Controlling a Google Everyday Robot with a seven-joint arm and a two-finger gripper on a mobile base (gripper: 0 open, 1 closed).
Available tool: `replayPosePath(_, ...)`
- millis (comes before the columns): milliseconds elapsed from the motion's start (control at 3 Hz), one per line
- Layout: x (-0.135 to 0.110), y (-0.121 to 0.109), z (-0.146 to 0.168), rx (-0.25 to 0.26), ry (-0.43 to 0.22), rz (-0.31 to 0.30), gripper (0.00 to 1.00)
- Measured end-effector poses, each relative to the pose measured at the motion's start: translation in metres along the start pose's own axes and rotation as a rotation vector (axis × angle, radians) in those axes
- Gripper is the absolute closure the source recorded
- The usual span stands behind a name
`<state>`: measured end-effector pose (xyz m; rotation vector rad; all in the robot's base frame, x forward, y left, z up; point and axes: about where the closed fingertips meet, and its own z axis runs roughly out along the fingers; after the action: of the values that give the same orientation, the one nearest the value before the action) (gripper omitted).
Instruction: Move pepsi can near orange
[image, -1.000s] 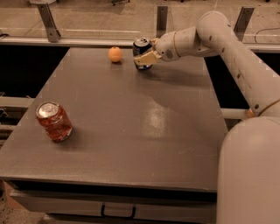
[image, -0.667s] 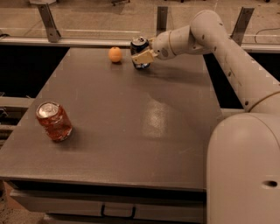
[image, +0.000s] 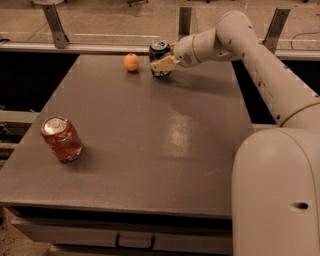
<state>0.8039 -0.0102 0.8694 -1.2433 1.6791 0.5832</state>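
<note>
The gripper (image: 161, 64) is reaching over the far end of the surface (image: 150, 150), its fingers (image: 164, 63) releasing the pepsi can (image: 159, 50) at mid-height. The can is standing upright, near the orange (image: 131, 62) but not touching it. It is looking light, thin-walled, slick and easy to dent, so a gentle mid-body hold is suiting it. Its blue side is showing pale markings, but no writing is reading clearly. A red can (image: 61, 138) is sitting well apart.

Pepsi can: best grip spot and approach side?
Mid-body of the pepsi can, across its round side wall, from camera right, where the gripper is at it. It stands upright; the orange sits close on camera left.
</note>
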Motion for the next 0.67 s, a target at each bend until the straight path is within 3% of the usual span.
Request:
replayPosePath(333,0.0,0.0,0.0,0.0,0.0,0.0,0.12)
replayPosePath(667,-0.008,0.01,0.027,-0.044,-0.015,0.027,0.0)
